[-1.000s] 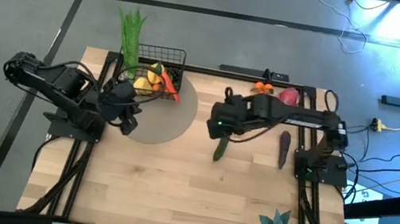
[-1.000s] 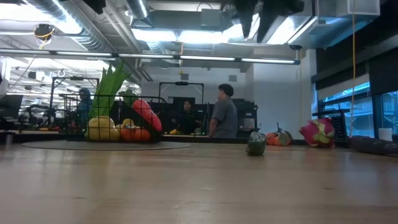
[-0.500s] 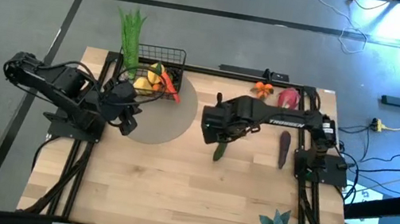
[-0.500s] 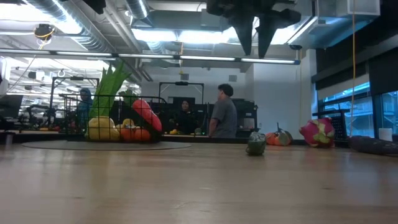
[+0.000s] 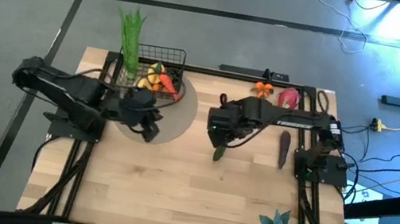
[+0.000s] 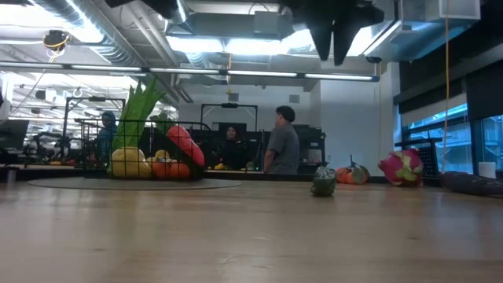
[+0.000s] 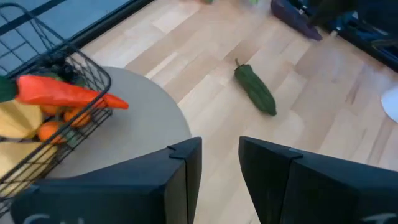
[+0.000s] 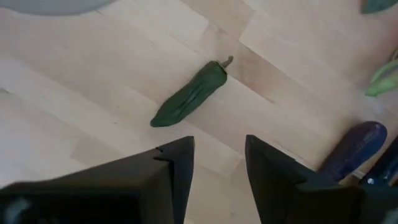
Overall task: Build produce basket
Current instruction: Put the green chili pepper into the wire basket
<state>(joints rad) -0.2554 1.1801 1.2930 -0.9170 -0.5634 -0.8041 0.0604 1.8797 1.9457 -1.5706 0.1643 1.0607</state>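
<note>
I am holding my right gripper (image 8: 214, 165), jaws apart and empty, high over the light wooden counter (image 5: 173, 180), with the long dark-green cucumber (image 8: 189, 94) lying just ahead below, slanted across my jaw gap, nearer me than my left arm.

My overhead view is evenly lit; blue-white glare falls on the floor beyond the table (image 5: 170, 196). My wrist views show soft blur near my fingers.

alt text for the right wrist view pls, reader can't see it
A green cucumber lies on the pale wooden table, just beyond the right pincer, whose two dark fingers stand open and empty. A purple eggplant lies off to one side.
</note>
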